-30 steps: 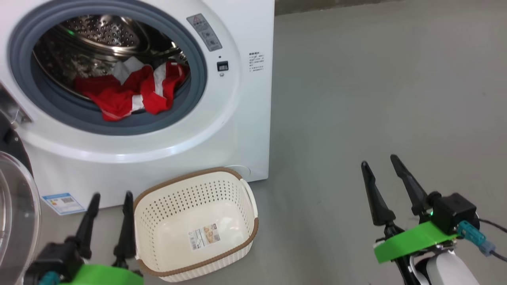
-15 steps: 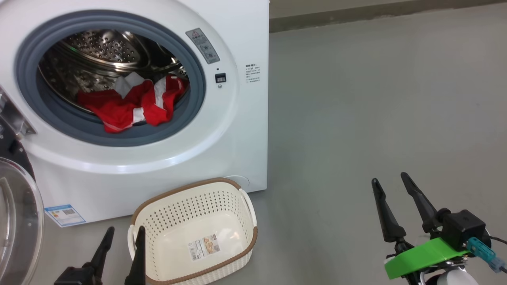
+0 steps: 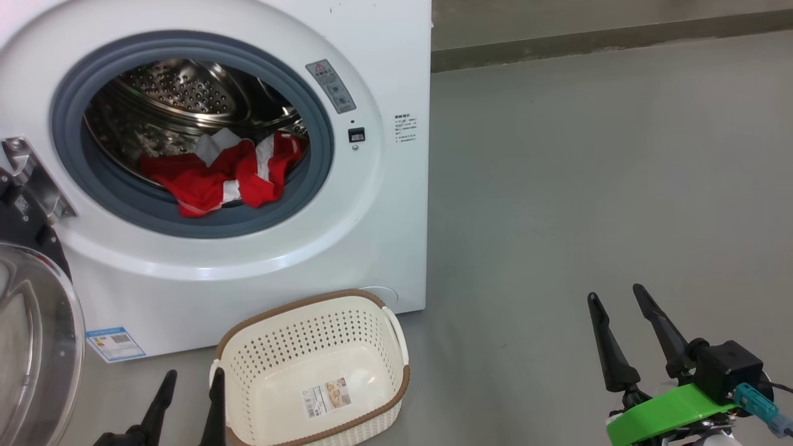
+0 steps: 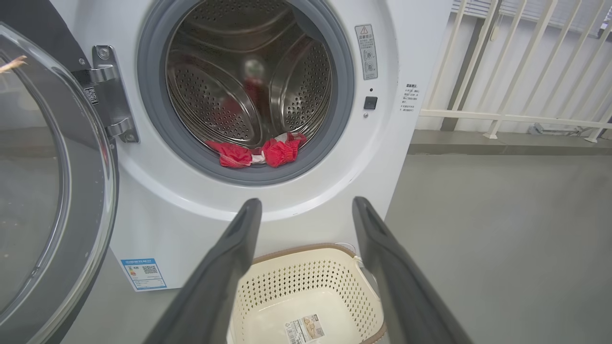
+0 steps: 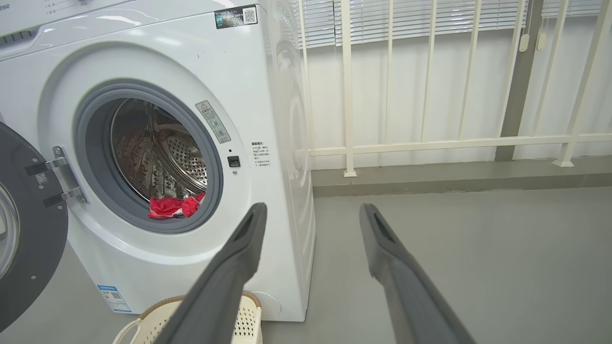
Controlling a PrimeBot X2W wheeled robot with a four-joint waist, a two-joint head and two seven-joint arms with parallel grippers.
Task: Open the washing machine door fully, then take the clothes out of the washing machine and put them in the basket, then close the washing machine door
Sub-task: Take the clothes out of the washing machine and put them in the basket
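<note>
Lower left of head view: left tool [image 3: 192, 375] empty, jaws wide apart, just beside basket [image 3: 297, 302] rim. Lower right: right tool [image 3: 614, 294] likewise spread, empty, over bare floor [image 3: 557, 186]. Basket empty, on floor before washing machine [image 3: 248, 272]. At left edge, washing machine door [image 3: 31, 322] swung wide. Red clothes [image 3: 217, 176] at front lip of drum [image 3: 173, 93]. Judged step: unloading, not begun. Next: reach through opening, pinch fabric low, clear grey seal [image 3: 204, 224].

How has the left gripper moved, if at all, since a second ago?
Yes. Against the basket, the left gripper has drawn back down the head view.
</note>
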